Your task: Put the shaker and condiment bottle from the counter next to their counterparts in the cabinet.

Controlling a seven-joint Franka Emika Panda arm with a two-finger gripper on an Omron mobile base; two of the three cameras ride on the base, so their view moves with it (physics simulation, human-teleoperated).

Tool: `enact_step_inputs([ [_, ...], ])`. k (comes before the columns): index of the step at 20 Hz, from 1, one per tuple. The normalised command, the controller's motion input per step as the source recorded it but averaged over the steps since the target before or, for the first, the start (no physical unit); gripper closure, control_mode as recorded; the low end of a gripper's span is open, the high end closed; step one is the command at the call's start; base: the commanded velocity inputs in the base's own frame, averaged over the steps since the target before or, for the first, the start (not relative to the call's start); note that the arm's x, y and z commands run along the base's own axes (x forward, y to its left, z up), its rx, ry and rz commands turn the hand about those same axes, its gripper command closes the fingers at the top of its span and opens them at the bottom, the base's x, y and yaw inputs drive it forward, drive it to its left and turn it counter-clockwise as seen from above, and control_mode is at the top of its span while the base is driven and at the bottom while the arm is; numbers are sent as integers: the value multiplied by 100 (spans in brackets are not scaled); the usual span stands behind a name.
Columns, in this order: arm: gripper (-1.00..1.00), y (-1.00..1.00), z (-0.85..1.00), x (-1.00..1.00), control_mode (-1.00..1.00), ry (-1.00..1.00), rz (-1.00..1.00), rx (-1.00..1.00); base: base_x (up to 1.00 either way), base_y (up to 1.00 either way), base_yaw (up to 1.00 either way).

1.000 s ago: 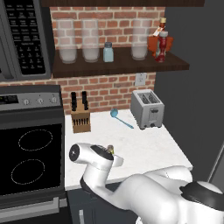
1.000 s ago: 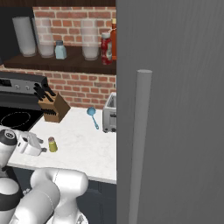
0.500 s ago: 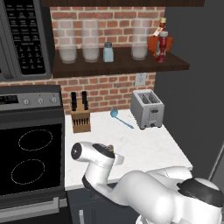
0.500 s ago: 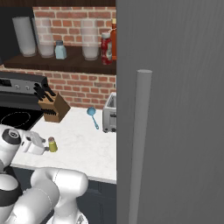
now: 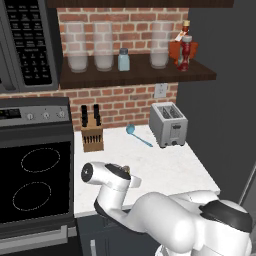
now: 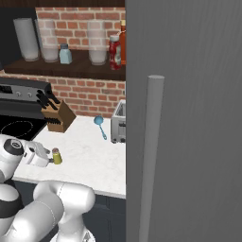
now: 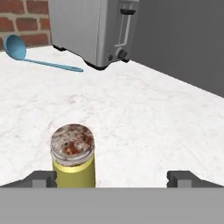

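My jaws (image 7: 112, 177) stand wide apart and hold nothing, low over the white counter (image 7: 153, 118); the shaker (image 7: 73, 155) stands upright on that counter between my fingertips (image 7: 41, 178), much nearer the left tip than the right, so I judge I am off-centre on it. It looks a small, stiff, smooth-sided cylinder, yellow-green under a speckled grey cap; light, I would guess, and rigid enough for a firm squeeze, but slick enough to slip or tip if I pinch only its top. I would take it across the body just below the cap, after shifting sideways to centre it. The toaster (image 7: 98, 30) and blue spoon (image 7: 39, 57) sit well beyond it, out of the way. Up on the cabinet (image 5: 140, 75) the pale blue shaker (image 5: 123, 59) stands among the glass jars (image 5: 102, 46), and the red condiment bottle (image 5: 184, 52) already appears there beside the orange-red flask (image 5: 176, 48).
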Motion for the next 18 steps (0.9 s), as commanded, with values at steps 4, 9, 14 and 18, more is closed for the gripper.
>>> enact_step_inputs([
  [4, -100, 0, -4, 3, -100, 0, 0, 0, 0, 0, 0],
  [9, -100, 0, -2, 5, -100, 0, 0, 0, 0, 0, 0],
  [14, -100, 0, -3, 3, -100, -1, 0, 0, 0, 0, 0],
  [18, -100, 0, -4, 1, -100, -1, 0, 0, 0, 0, 0],
])
